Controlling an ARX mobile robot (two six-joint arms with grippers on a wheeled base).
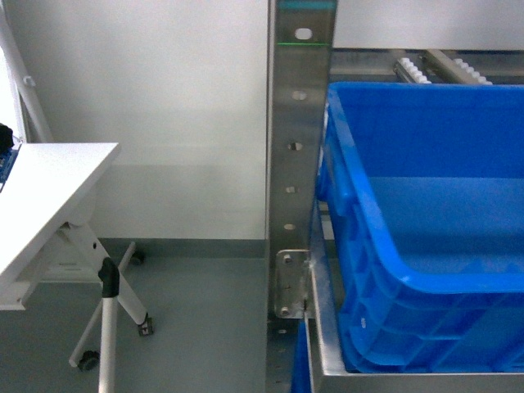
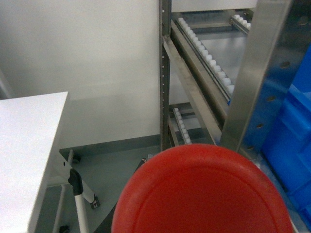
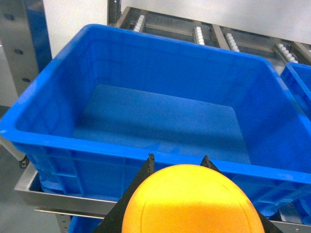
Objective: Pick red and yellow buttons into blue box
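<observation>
Your right gripper [image 3: 177, 162] is closed on the yellow button [image 3: 192, 201], its orange-yellow cap filling the bottom of the right wrist view, two black fingertips [image 3: 150, 159] showing just above it. It sits at the near rim of the blue box [image 3: 160, 77], on the outer side. The box rests on a steel rack [image 1: 299, 164]. On your left, the red button [image 2: 201, 191] fills the lower wrist view; the left gripper is closed on the button. A white bench [image 1: 49, 188] stands off left.
</observation>
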